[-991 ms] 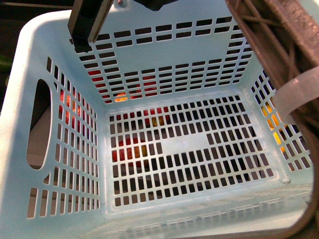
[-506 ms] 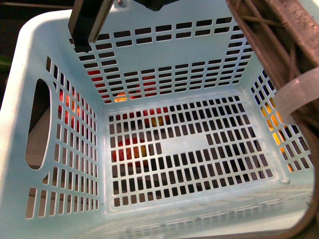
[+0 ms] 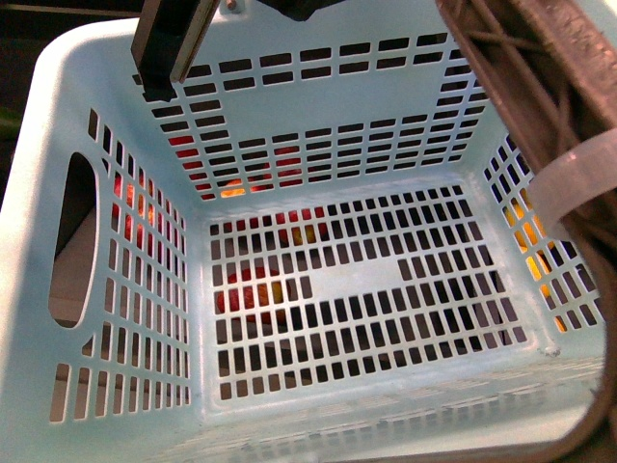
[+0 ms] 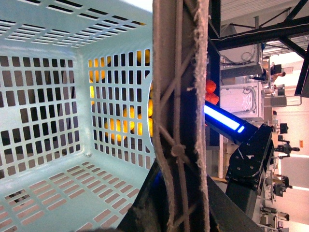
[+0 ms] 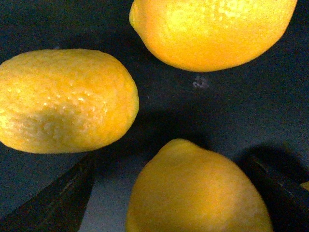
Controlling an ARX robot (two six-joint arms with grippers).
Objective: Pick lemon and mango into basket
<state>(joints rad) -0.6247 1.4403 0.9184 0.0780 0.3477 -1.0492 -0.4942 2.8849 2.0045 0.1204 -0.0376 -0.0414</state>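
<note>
Right gripper (image 5: 170, 162) hovers with fingers (image 5: 58, 203) spread wide on either side of the small oval yellow-orange lemon (image 5: 193, 193), which lies on a dark surface near two other yellow lemons (image 5: 63, 101) (image 5: 217, 29). The left gripper (image 4: 181, 203) appears clamped on the brown lattice swing handle (image 4: 181, 96) of the pale mint-green slotted plastic basket (image 3: 29, 241), which has no fruit in it. A red-to-orange fruit, probably the mango (image 3: 249, 289), shows only through the floor slots. The lemon looks light and firm, and its dimpled skin offers grip, but its rounded shape could roll. A hold across its short middle seems best. No brand, label or writing can be read, and the white tie (image 3: 578, 183) is blank.
</note>
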